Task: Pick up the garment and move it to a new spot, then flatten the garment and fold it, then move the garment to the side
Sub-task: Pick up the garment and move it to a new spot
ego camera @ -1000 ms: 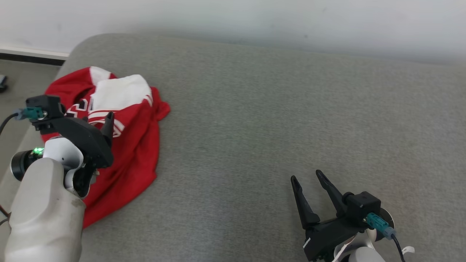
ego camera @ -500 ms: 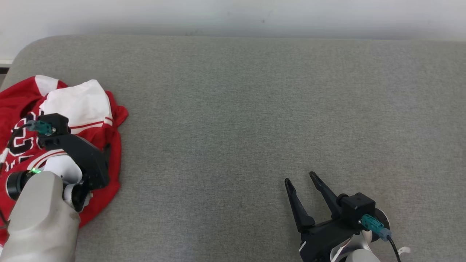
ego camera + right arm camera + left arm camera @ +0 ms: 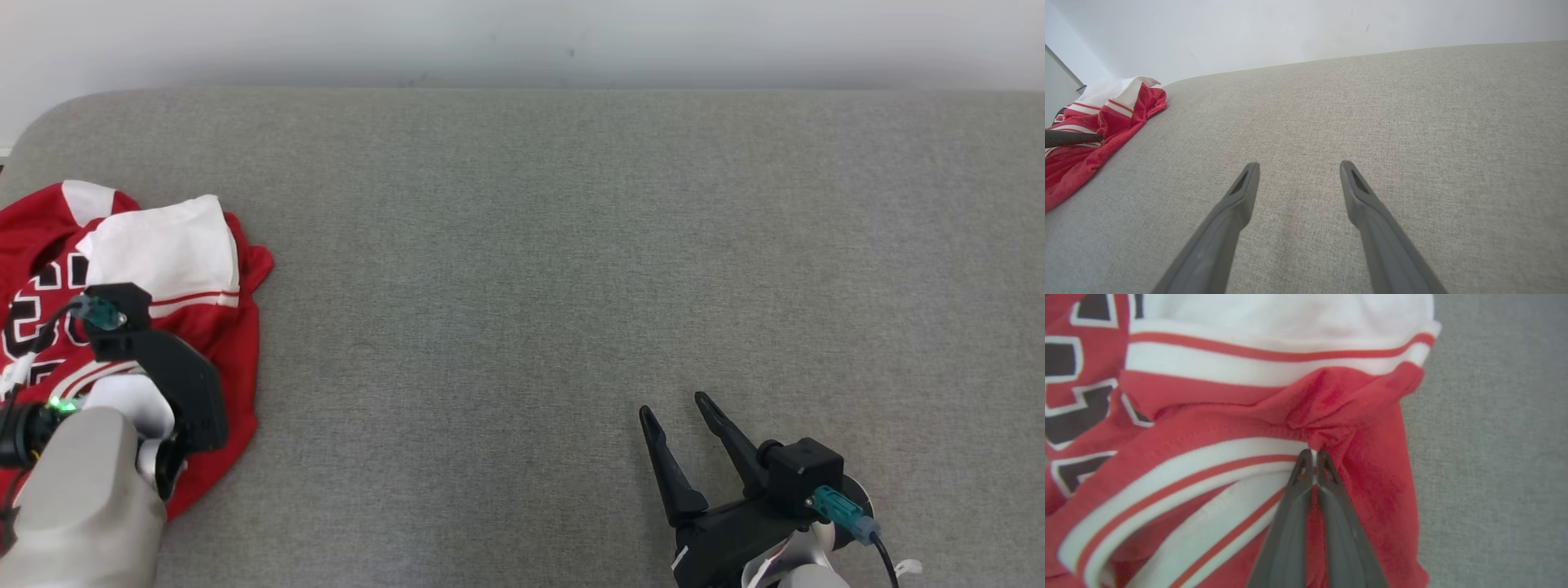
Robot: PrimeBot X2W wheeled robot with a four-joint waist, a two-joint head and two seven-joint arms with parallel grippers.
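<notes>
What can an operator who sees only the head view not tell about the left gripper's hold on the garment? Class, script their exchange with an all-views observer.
Observer: In the left wrist view, the left gripper is shut, its tips pinching a bunched red fold of the garment.
Operator: Where on it?
Observer: Just past the white trim, near the garment's edge toward the bare cushion.

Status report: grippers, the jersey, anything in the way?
Left gripper shut on a red fold of the jersey. Right gripper open, empty, above the grey cushion. Jersey crumpled at cushion's left end. Nothing blocking.
</notes>
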